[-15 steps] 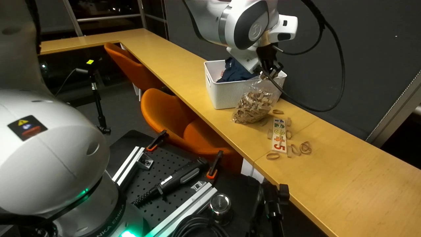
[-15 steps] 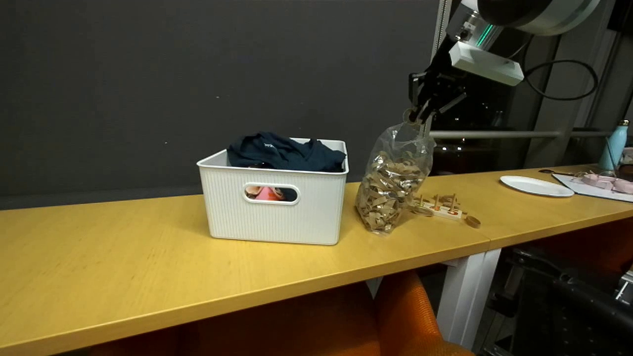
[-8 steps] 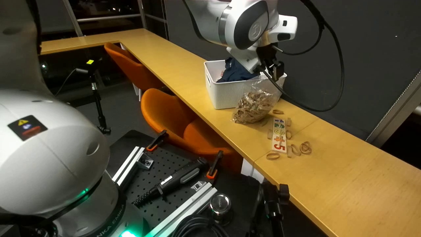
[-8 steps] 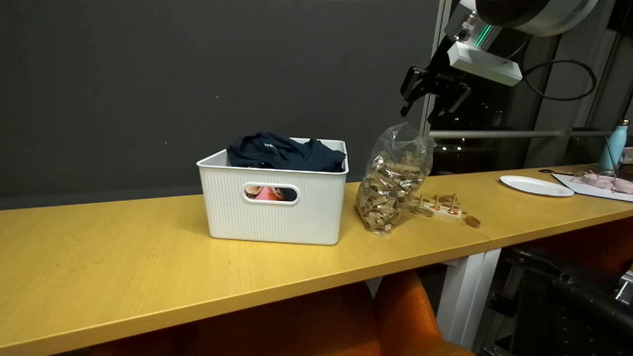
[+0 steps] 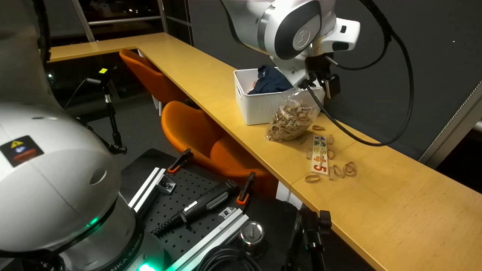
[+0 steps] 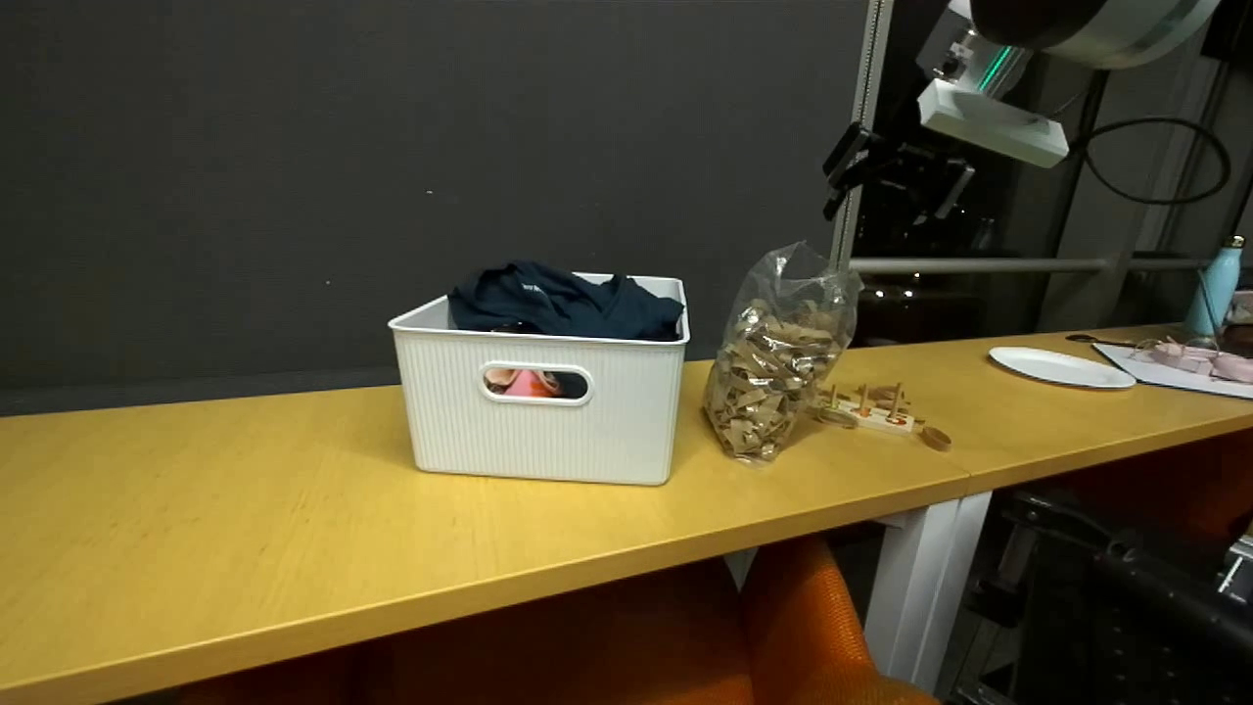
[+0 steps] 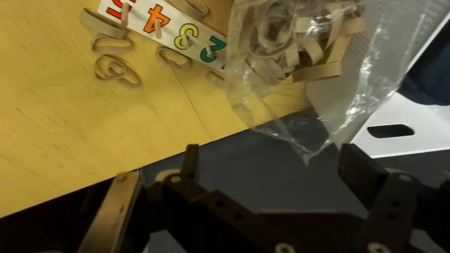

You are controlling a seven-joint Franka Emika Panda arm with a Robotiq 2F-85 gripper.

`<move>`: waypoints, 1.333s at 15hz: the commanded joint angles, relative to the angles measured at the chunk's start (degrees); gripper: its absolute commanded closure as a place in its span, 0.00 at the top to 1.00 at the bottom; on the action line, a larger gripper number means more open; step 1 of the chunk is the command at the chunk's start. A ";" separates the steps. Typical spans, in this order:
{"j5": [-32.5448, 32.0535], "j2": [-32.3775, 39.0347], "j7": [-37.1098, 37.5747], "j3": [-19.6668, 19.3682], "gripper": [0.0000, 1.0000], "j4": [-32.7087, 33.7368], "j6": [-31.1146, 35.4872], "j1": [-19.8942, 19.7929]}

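Note:
My gripper (image 7: 270, 154) stands open, its fingers wide apart with nothing between them. In an exterior view the gripper (image 6: 886, 211) hangs above and to the right of a clear plastic bag (image 6: 778, 372) filled with tan bands. The bag's pointed top edge reaches toward the gap in the wrist view, apart from both fingers. Beside the bag lies a white number board (image 5: 320, 154) with upright wooden pegs. Several loose tan bands (image 7: 114, 72) lie around the board. A white ribbed basket (image 6: 538, 441) holding dark blue cloth (image 6: 568, 304) stands close by the bag.
A white plate (image 6: 1062, 368) and a light blue bottle (image 6: 1217, 289) stand farther along the wooden table (image 6: 294, 529). A dark wall (image 6: 294, 196) runs behind it. Orange chairs (image 5: 196, 128) and a black perforated cart top (image 5: 180, 199) with clamps are at the front.
A second ago the jaws were nearer together with a tan band at the bag's mouth. They have opened, the band is gone from them, and the gripper has moved right, away from the bag.

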 commanded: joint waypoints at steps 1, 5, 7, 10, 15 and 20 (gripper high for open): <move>0.42 -2.54 -0.32 -2.53 1.00 -3.94 -1.24 -2.86; 7.17 1.49 -4.91 -2.62 1.00 -2.91 -3.17 -8.02; 14.19 5.10 -9.78 -0.99 1.00 0.27 -5.03 -10.68; 20.35 14.18 -13.57 0.78 1.00 8.88 -7.19 -13.50; 19.95 28.86 -10.72 3.71 1.00 23.09 -14.20 -16.33; 19.83 35.59 -7.67 5.20 1.00 26.11 -13.82 -16.07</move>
